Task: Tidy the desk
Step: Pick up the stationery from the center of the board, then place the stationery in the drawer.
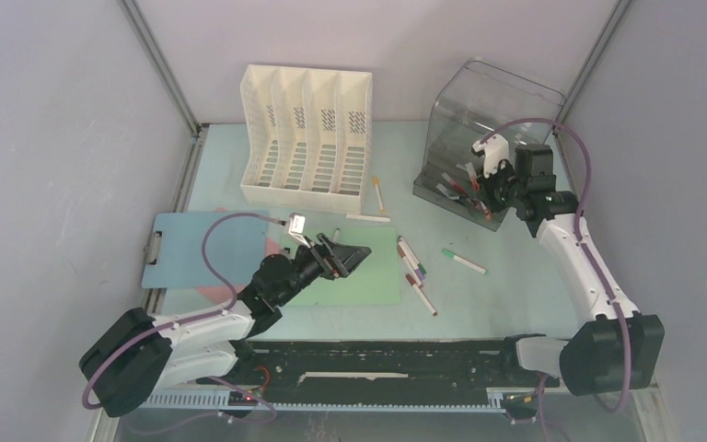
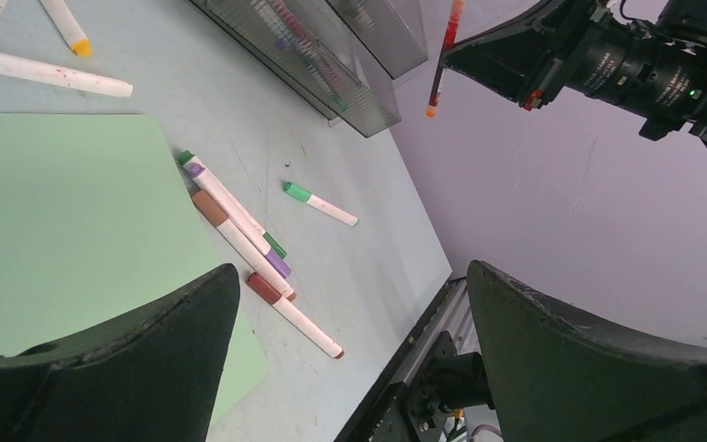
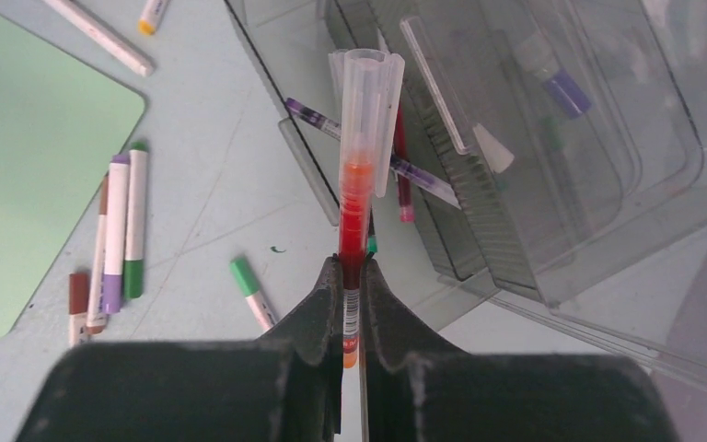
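Grasp: right gripper (image 3: 351, 276) jaws pinching red clear-capped pen (image 3: 354, 198) above tinted clear plastic organiser (image 1: 492, 120) at far right, judged aligned for dropping in | Standby: left gripper (image 2: 352, 276) jaws spread, empty, hovering above green sheet (image 1: 368, 276), near left | Surface: pale mint-green desk (image 1: 506, 295) under both, loose markers (image 1: 414, 272) lying centre.

desk (image 1: 497, 295): pale mint top, arm bases at near edge
file rack (image 1: 306, 138): white, four slots, far centre-left
clear bin (image 1: 479, 120): far right, pens inside
right gripper (image 1: 490, 191): at bin's front, jaws pinching red pen
left gripper (image 1: 361, 253): over green sheet (image 1: 368, 285)
blue clipboard (image 1: 193, 249): left of sheet
marker cluster (image 1: 414, 274): just right of sheet
green-capped marker (image 1: 463, 261): lying apart, further right
orange-capped marker (image 1: 377, 195): beside rack
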### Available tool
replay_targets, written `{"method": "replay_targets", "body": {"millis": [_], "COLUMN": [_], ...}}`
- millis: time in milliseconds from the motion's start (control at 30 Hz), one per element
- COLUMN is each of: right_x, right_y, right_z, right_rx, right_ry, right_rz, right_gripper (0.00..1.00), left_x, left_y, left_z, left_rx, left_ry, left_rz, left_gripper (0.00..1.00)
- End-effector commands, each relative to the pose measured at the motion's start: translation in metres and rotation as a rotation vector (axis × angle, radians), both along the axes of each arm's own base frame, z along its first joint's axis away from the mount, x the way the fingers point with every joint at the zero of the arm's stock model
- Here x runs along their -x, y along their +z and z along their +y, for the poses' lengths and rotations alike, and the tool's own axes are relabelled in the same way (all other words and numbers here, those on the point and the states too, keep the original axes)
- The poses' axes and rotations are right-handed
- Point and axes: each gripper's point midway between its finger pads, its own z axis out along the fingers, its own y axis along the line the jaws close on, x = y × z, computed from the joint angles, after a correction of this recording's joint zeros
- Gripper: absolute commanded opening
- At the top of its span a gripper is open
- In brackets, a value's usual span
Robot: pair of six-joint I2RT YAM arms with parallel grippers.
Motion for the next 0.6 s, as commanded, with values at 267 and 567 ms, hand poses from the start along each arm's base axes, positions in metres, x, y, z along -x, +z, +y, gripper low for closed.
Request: {"method": "replay_targets", "body": {"millis": [267, 567], "right_x": [-0.023, -0.031], "right_y": [0.009, 0.003], "right_z": [-0.025, -0.035], "right_rx": [0.113, 0.199], "right_ry": [-0.08, -0.1], "right_rz": [-0.163, -0.238], "right_gripper": [0.0, 0.0], "left_x": [0.002, 0.002], "left_y": [0.011, 0.009], "left_z": [-0.002, -0.001], "left_rx": [0.036, 0.037], "left_ry": [-0.019, -0.019], "left_rz": [-0.034, -0.033], "left_gripper": [1.0, 1.0]}}
